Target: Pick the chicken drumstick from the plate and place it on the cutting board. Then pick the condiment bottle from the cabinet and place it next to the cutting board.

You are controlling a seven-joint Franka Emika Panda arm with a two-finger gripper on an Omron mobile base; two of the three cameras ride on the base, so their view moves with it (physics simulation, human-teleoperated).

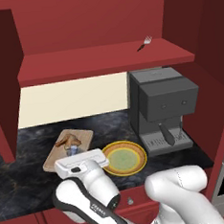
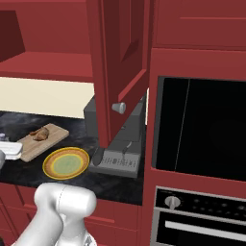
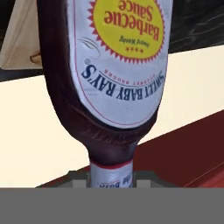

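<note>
Dark marbled countertop (image 1: 23,179) runs beneath the red cabinet (image 1: 101,19), backed by a cream wall panel (image 1: 69,98). At the left of the counter lies the light tan cutting board (image 1: 85,135), and the golden-brown chicken drumstick (image 1: 67,141) rests on it. In the left base view the white hand sits just in front of the board's near edge, with the gripper (image 1: 74,150) pointing toward the board; a small bluish cap shows at its tip beside the drumstick. The hand view looks straight along the condiment bottle (image 3: 116,70): its dark brown body carries a white label with a yellow "Barbecue Sauce" burst, read upside down, and its neck runs down toward the fingers. The fingers are drawn nearly together, pinching the bottle at its narrow neck end, though the tips themselves are hidden. A corner of the board shows at the upper left of that view, behind the bottle.

Just right of the board, close to it, sits the round yellow plate (image 1: 138,165) with a pale green centre. Farther right stands a dark grey coffee machine (image 1: 163,104). Above it, on the flat red shelf (image 1: 99,57), lies 1 small fork (image 1: 145,43). In the right base view an open cabinet door (image 2: 120,67) hangs in front of the machine, and a black oven (image 2: 202,125) fills the right side.
</note>
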